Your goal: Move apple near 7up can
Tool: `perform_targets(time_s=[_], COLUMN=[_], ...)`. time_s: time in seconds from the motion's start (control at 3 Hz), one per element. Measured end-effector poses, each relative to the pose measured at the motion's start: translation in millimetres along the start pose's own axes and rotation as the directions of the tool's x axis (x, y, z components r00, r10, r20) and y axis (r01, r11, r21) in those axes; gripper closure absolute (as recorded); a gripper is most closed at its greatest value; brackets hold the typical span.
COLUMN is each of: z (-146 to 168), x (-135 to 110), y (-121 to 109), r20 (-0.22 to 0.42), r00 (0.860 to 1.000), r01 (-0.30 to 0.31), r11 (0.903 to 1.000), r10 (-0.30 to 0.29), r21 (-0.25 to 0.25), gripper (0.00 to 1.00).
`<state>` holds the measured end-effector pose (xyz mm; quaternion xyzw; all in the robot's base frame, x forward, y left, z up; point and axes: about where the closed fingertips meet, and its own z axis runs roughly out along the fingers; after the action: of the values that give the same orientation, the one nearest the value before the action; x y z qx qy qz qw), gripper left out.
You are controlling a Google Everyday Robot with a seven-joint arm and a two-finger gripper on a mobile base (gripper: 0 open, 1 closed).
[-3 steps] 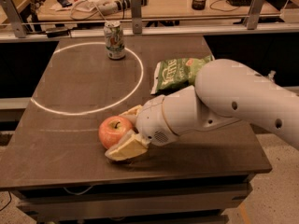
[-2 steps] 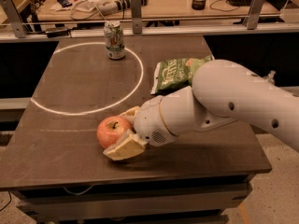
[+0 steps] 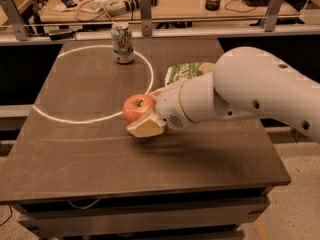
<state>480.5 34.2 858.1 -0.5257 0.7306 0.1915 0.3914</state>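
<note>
The apple (image 3: pixel 136 107), red-orange with a yellowish patch and a short stem, sits between the two cream fingers of my gripper (image 3: pixel 142 112). The gripper is shut on the apple and holds it over the middle of the dark table (image 3: pixel 90 154), at the near right edge of a white circle. One finger (image 3: pixel 146 127) shows under the apple at the front; the other is mostly hidden behind it. The 7up can (image 3: pixel 123 43) stands upright at the far side of the circle, well beyond the apple and slightly left.
A green chip bag (image 3: pixel 186 71) lies behind my white arm (image 3: pixel 250 91), right of the can. A white painted circle (image 3: pixel 95 84) marks the table top. A railing and a cluttered desk (image 3: pixel 150 4) run behind the table's far edge.
My gripper has carried the apple up and away from the table's front, toward the far side and a little to the right, closer to the can. The can and bag have not moved.
</note>
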Motion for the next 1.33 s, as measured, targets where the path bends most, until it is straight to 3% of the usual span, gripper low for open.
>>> perform_targets(time_s=[0.33,0.67,1.0,1.33], z=[-7,-10,-7,4], x=[9,14,11,6], y=[-52,-99,-135,-167], r20=[-0.042,-0.04,-0.017,0.01], r00=[0.999,0.998,0.997,0.991], r01=[-0.009,-0.039,-0.068,-0.124], r11=[0.9849,0.9505,0.9195,0.8946], r10=[0.016,0.054,0.081,0.133], r21=[0.173,0.308,0.387,0.429], gripper=[1.0,1.0,1.0,1.0])
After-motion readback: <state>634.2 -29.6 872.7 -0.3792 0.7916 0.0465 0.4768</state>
